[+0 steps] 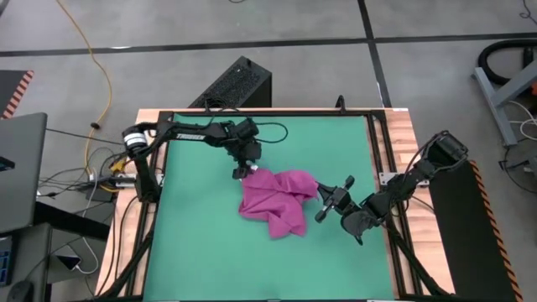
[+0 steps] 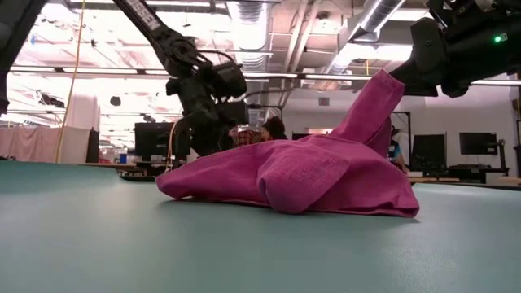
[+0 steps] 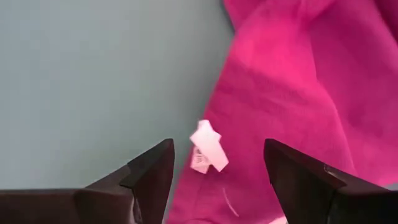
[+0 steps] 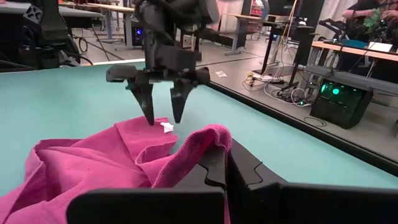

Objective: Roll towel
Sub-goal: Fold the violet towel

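Meanwhile the towel (image 1: pixel 277 201) lay crumpled mid-mat (image 1: pixel 193 252); the right gripper (image 1: pixel 322 195), at its three o'clock edge, pinched a raised corner, while the left gripper (image 1: pixel 242 172) hung spread-fingered, empty, above the eleven o'clock corner's white tag (image 3: pixel 208 154).

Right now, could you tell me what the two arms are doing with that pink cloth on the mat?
The towel lies crumpled on the green mat, not yet rolled. The right gripper is shut on one edge of it and holds that edge lifted off the mat. The left gripper hovers open just above the far corner, beside the small white tag, holding nothing.
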You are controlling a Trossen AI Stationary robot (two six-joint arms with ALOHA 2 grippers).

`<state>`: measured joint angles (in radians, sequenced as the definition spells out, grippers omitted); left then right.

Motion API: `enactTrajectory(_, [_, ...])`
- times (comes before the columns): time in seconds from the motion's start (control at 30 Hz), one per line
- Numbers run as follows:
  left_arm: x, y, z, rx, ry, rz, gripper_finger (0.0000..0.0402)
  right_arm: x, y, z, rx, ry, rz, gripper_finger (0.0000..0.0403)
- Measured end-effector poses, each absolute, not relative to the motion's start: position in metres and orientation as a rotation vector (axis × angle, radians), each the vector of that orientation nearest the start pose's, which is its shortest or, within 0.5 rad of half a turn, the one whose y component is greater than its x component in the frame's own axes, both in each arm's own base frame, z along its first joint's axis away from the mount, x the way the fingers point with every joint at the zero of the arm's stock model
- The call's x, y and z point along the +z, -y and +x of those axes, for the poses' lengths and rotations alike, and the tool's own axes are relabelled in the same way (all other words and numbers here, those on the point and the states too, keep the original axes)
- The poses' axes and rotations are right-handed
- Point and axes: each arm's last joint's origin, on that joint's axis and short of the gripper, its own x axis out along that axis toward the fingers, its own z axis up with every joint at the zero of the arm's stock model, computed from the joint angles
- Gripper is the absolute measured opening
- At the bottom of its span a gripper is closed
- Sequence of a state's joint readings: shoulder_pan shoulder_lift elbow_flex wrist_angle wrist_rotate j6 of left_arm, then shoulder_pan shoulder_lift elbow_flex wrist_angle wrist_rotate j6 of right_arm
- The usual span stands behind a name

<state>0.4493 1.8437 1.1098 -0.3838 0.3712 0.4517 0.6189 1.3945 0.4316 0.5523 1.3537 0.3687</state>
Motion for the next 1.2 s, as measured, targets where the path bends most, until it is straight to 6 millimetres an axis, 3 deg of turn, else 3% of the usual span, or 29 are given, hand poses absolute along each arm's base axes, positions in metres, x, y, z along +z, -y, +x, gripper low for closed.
enactTrajectory(0.13, [0.143, -0.149, 0.334, -0.186, -1.051, -0.055, 0.0236, 0.167, -0.111, 0.205, -0.728, -0.102, 0.005, 0.0011])
enactTrajectory(0.23, [0.144, -0.150, 0.337, -0.210, -1.090, -0.084, 0.0212, 0.167, -0.111, 0.205, -0.728, -0.103, 0.005, 0.0011])
enactTrajectory(0.33, [0.145, -0.149, 0.339, -0.203, -1.132, -0.073, 0.0156, 0.167, -0.111, 0.205, -0.728, -0.102, 0.005, 0.0011])
enactTrajectory(0.5, [0.144, -0.149, 0.337, -0.217, -1.145, -0.052, 0.0021, 0.167, -0.112, 0.205, -0.723, -0.104, 0.005, 0.0011])
enactTrajectory(0.63, [0.150, -0.148, 0.334, -0.168, -1.174, -0.082, 0.0003, 0.168, -0.112, 0.205, -0.723, -0.097, 0.014, 0.0011])
enactTrajectory(0.87, [0.200, -0.129, 0.314, -0.095, -1.196, -0.090, 0.0000, 0.187, -0.114, 0.209, -0.760, -0.065, -0.036, 0.0011])
enactTrajectory(1.03, [0.250, -0.106, 0.292, 0.041, -1.165, -0.030, 0.0000, 0.221, -0.112, 0.216, -0.944, -0.081, -0.153, 0.0011])
enactTrajectory(1.2, [0.303, -0.078, 0.262, 0.170, -1.025, 0.021, 0.0000, 0.257, -0.106, 0.226, -1.009, -0.144, -0.259, 0.0011])
